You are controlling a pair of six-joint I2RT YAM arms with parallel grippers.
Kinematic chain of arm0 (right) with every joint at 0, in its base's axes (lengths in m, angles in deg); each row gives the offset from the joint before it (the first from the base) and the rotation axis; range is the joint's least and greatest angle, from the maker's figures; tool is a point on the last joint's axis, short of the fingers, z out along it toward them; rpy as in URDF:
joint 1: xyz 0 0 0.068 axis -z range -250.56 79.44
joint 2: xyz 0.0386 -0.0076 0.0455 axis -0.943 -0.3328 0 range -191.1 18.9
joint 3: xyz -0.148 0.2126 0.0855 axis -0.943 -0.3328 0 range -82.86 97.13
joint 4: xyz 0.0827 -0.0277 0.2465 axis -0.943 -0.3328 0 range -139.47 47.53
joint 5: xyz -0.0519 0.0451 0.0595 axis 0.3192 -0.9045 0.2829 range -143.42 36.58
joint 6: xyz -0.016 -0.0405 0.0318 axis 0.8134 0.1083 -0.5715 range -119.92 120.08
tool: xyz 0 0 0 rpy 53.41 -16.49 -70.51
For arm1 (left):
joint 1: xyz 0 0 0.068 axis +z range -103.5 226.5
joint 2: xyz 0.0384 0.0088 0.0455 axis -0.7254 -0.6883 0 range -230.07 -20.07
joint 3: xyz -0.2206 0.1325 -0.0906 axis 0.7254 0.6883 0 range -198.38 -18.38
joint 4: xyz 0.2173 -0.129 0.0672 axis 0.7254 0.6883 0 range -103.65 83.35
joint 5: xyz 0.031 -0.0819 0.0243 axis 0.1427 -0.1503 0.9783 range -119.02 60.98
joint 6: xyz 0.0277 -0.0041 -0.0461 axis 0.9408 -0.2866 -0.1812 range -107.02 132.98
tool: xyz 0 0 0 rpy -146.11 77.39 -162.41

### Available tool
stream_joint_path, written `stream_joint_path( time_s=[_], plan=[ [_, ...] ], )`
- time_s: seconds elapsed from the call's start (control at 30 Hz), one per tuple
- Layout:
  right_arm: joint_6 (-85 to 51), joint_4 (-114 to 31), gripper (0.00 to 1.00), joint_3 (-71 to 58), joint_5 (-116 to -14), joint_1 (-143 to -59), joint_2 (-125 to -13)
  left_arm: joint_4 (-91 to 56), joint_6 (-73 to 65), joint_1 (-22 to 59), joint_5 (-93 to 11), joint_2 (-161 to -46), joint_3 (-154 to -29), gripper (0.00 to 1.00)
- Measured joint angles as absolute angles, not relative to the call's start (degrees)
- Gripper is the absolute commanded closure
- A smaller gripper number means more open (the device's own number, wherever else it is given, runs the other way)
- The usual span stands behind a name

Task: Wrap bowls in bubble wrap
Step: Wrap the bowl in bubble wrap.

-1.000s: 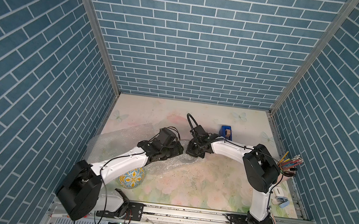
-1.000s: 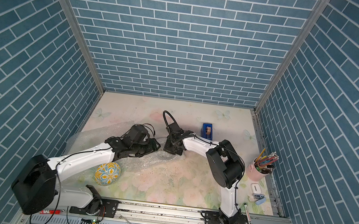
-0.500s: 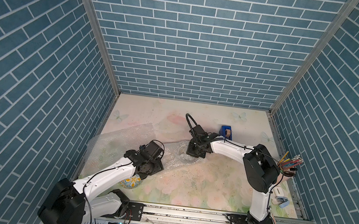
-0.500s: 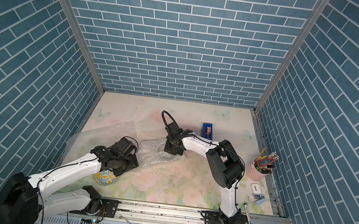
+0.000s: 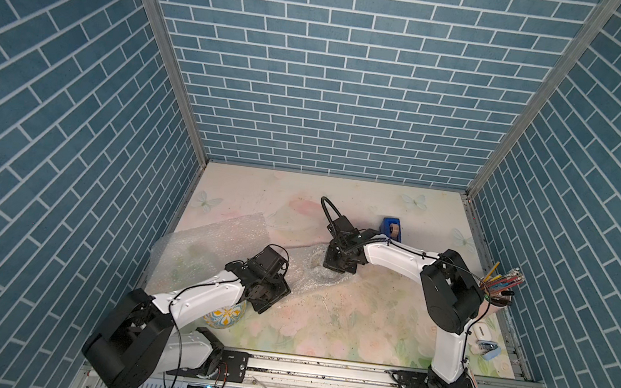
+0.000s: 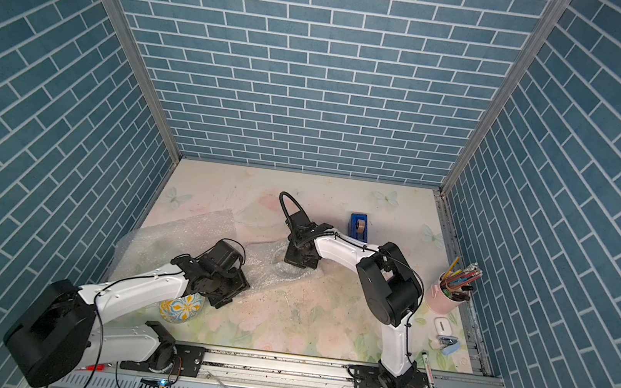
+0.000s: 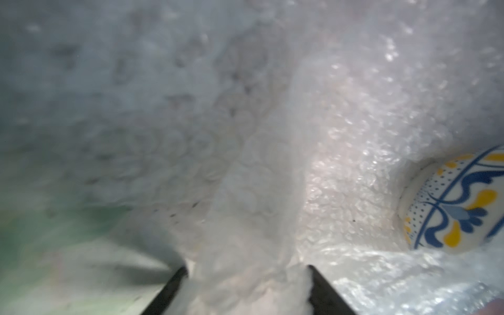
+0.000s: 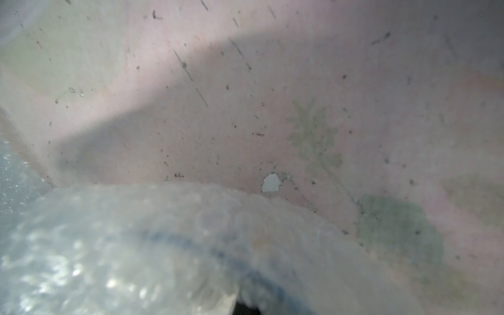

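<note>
Left hand [image 7: 247,268], nearest the rail, has its two black fingers [image 7: 169,289] partly closed on a gathered ridge of bubble wrap [image 7: 259,191], which fills the gap between them. The grip looks meant to draw the sheet over the second bowl, farther in. The yellow-and-blue bowl [image 7: 458,204] lies tipped just beside the hand at the sheet's near edge, its patterned outside and foot bare and only its far side against the plastic. In both top views it [image 5: 225,315] peeks out from under the left forearm, so I judge it not yet wrapped. Farther in, the sheet spreads across the tabletop [image 5: 345,320] towards the left wall. Beyond it the right hand [image 5: 339,265] points down, jaws closed, onto a whitish mound where a blue rim shows through the bubbles: the second bowl [image 8: 191,242], covered. Pressing there probably keeps the cover from springing open, though I cannot tell whether a thin layer is pinched. Farthest back stands a blue tape dispenser [image 5: 391,229], apart from everything. No brand, label or lettering is legible anywhere.
</note>
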State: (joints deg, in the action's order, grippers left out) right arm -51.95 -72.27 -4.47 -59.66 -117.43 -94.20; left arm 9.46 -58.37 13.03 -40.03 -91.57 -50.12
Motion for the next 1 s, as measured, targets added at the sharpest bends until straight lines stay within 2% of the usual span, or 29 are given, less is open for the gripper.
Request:
stream_joint_path(
  time_s=[0.03, 0.07, 0.13, 0.17, 0.3, 0.43, 0.7, 1.0],
  plan=[
    [-51.93, -72.49, 0.98, -4.06, -59.77, -117.43, -94.5, 8.68, -58.16, 13.05, -39.85, -92.34, -50.78, 0.79],
    [-51.95, -72.71, 0.97, -3.67, -59.88, -117.43, -94.81, 8.33, -57.7, 13.05, -39.37, -92.8, -51.7, 0.88],
    [-51.95, -73.13, 0.97, -3.1, -60.08, -117.43, -95.14, 9.22, -56.01, 12.98, -37.8, -92.55, -54.17, 0.98],
    [-51.95, -73.28, 0.98, -2.94, -60.15, -117.43, -95.18, 9.9, -54.59, 12.68, -36.68, -92.01, -55.76, 1.0],
    [-51.95, -73.3, 0.98, -2.9, -60.58, -117.43, -95.2, 9.97, -47.82, 10.25, -32.03, -87.46, -62.76, 1.0],
    [-52.02, -72.56, 0.97, -2.92, -61.43, -117.43, -95.2, 4.26, -42.02, 7.78, -32.01, -86.43, -67.06, 1.0],
    [-52.65, -70.35, 0.98, -4.06, -63.27, -117.41, -95.2, -11.48, -40.65, 5.55, -37.27, -98.06, -66.3, 1.0],
    [-54.62, -66.0, 0.96, -8.02, -63.77, -116.75, -93.65, -12.88, -42.2, 5.25, -36.79, -101.98, -66.74, 1.0]
  ],
)
